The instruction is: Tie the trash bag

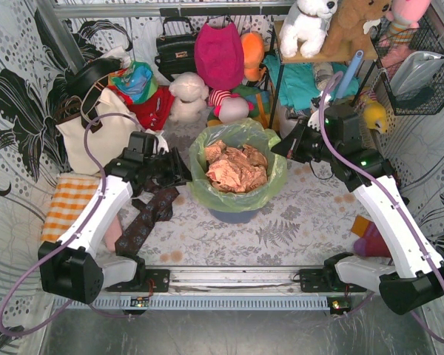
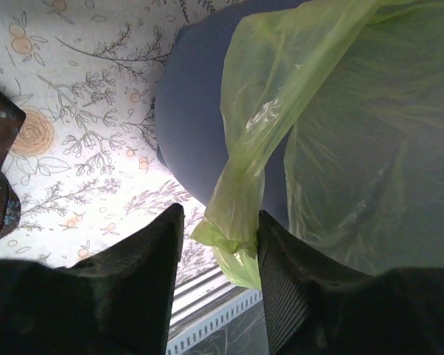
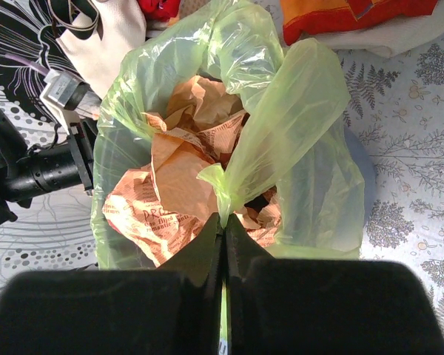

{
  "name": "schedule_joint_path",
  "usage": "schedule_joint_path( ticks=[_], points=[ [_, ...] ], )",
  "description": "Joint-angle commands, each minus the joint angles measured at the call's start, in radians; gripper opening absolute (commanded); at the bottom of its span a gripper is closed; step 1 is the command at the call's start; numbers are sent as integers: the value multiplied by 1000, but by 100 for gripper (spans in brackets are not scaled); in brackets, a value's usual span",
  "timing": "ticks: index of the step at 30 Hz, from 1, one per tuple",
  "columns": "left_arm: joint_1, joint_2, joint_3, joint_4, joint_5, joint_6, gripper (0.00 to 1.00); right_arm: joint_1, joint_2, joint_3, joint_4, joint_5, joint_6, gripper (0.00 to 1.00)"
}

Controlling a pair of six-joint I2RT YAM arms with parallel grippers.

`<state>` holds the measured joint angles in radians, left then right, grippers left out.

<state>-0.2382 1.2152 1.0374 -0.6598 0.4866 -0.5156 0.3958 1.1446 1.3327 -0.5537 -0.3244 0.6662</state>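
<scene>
Trash bag (image 1: 272,183) sits in the blue-grey bin (image 1: 233,216) mid-bench (image 1: 303,222), with crumpled paper (image 1: 237,168) inside. Right end effector (image 3: 223,220) is over the bin's right rim, fingers pressed together, pinching a gathered bag flap. Left end effector (image 2: 218,222) is beside the bin's left wall, fingers spread. A hanging bag flap lies between them, against one finger.

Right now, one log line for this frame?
left fingers: open around flap of thin translucent light-green plastic trash bag | right fingers: shut on another flap | knot: none
</scene>
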Motion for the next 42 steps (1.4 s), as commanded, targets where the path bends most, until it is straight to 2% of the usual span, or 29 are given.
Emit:
schedule_joint_path(
  ticks=[1, 5, 8, 18, 27, 42],
  points=[
    [-11, 9, -20, 63, 10, -5, 46, -5, -19, -9, -1, 12, 6, 0],
    [-12, 6, 10, 44, 1, 3, 12, -5, -24, -9, -5, 16, 5, 0],
    [-12, -3, 56, -13, -5, 22, 0, -5, -28, -6, -7, 18, 6, 0],
    [-11, -82, 216, -138, -44, 24, 0, -5, -22, 16, 32, -1, 11, 0],
    [-10, -70, 398, -221, -30, 27, 0, -5, 4, 68, 93, -57, 14, 0],
    [-12, 38, 575, -182, -31, 47, 0, -5, 89, 242, 182, -105, 20, 0]
  ],
)
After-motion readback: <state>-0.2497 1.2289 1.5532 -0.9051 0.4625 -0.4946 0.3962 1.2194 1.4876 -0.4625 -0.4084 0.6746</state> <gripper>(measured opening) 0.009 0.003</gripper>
